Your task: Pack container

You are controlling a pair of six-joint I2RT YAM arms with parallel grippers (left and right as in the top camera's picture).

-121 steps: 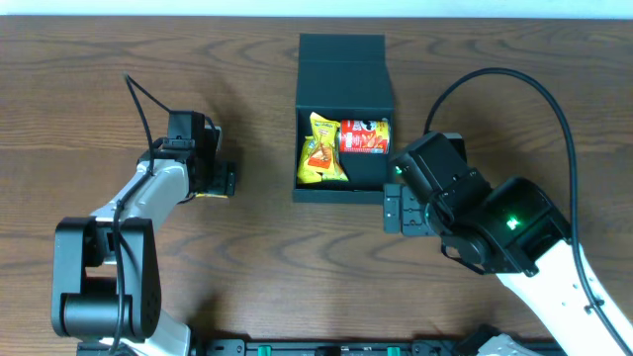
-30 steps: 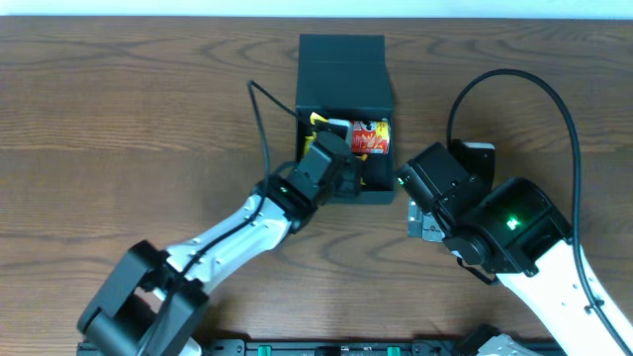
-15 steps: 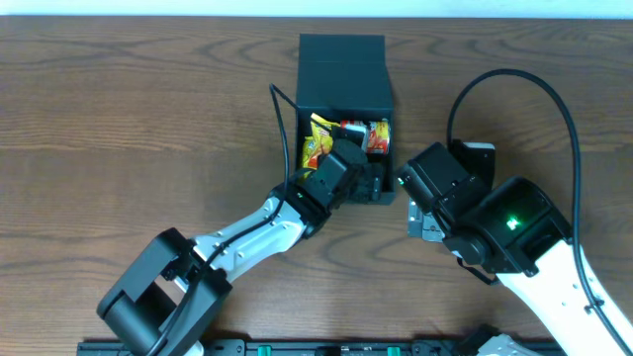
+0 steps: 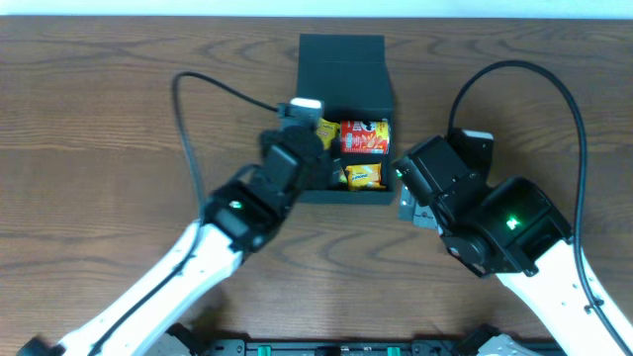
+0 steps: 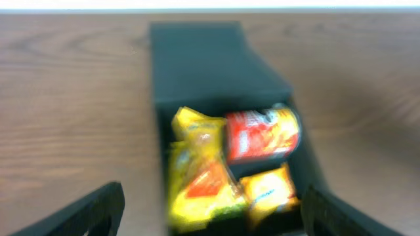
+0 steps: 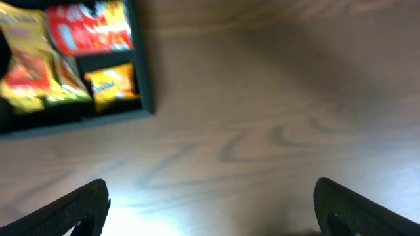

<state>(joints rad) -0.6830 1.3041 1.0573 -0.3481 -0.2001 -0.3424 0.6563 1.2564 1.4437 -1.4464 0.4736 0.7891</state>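
Left gripper (image 5: pixel 211 193): fingers spread wide, nothing between them. The container (image 5: pixel 203 59) sits just ahead of and below the tips, with its flap lid laid back on the far side.

Inside, ahead of the left fingers:
- tall yellow packet (image 5: pixel 200 177), toward the left finger
- red can (image 5: pixel 262 134), beyond it
- small yellow packet (image 5: pixel 266 190), nearest the right finger

Right gripper (image 6: pixel 210 190): fingers wide apart and empty over bare table (image 6: pixel 262 98). The container's corner lies ahead and to the left of the tips.

Risks, as we judge them:
- The tall yellow packet looks crumpled and may ride above the rim, so the lid could foul on it.
- The left fingers hang close over the near wall, so a low pull-back could hook it and drag the box.
- A sideways sweep by the right fingers could nudge the container.
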